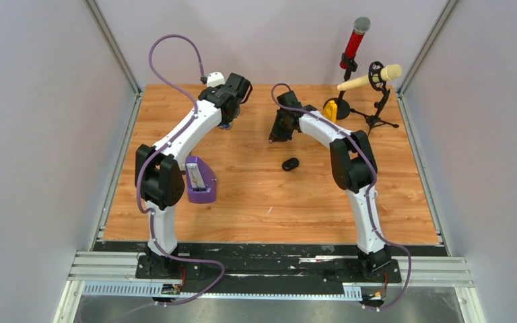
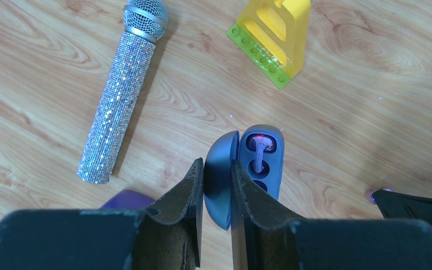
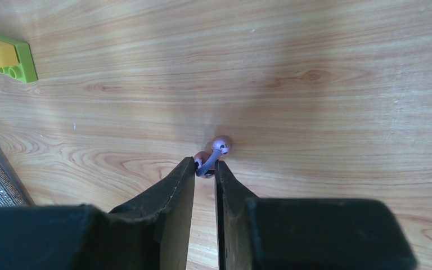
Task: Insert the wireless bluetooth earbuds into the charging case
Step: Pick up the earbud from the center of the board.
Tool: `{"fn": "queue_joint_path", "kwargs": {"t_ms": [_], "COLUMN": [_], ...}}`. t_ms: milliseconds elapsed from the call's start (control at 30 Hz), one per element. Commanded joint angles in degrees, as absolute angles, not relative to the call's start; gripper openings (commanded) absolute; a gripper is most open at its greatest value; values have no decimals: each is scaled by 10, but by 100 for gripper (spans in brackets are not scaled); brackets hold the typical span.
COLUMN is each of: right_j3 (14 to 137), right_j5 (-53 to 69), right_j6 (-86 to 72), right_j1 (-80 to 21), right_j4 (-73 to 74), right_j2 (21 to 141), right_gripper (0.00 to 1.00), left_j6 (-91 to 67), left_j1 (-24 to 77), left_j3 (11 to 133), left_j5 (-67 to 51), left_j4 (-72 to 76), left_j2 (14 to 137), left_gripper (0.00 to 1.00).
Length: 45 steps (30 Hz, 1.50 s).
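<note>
We judge the second pickup under way: our left gripper (image 2: 216, 163) clamps the open charging case (image 2: 267, 163) by its lid, one purple earbud (image 2: 260, 143) seated inside, and our right gripper (image 3: 204, 163) pinches the loose earbud (image 3: 219, 147) by its stem, so next it needs lifting and carrying toward ten o'clock into the case

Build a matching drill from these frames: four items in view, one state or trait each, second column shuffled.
1 charging case
2 purple earbud
3 silver microphone
4 yellow block

A covered in glitter, lying flat
B between the right claw's tips
C open, lid clamped by the left claw
D green strip along one edge

Pairs: 1-C, 2-B, 3-A, 4-D
</note>
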<state>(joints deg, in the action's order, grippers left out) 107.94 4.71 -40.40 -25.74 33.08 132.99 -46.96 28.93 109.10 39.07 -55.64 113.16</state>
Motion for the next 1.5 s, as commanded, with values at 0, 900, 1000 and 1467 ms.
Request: {"fn": "queue_joint_path", "kwargs": {"t_ms": [0, 900, 1000, 1467], "right_j3": [1094, 1053, 989, 929], "right_j5": [52, 73, 109, 395], "right_j6": [-401, -219, -183, -143], "right_j1": [-251, -249, -248, -247], "right_j4": [323, 300, 243, 193], "right_j2": [1315, 1207, 1150, 1066], "right_gripper": [20, 0, 0, 0], "left_j6": [-475, -475, -476, -473], "left_j1": [294, 298, 302, 334], "left_j3": [1103, 1100, 1103, 1122], "left_j5": [406, 381, 371, 356], "left_j4": [-554, -550, -551, -554], "left_j2": [1105, 1102, 1105, 1127], "left_gripper": [0, 0, 0, 0]}}
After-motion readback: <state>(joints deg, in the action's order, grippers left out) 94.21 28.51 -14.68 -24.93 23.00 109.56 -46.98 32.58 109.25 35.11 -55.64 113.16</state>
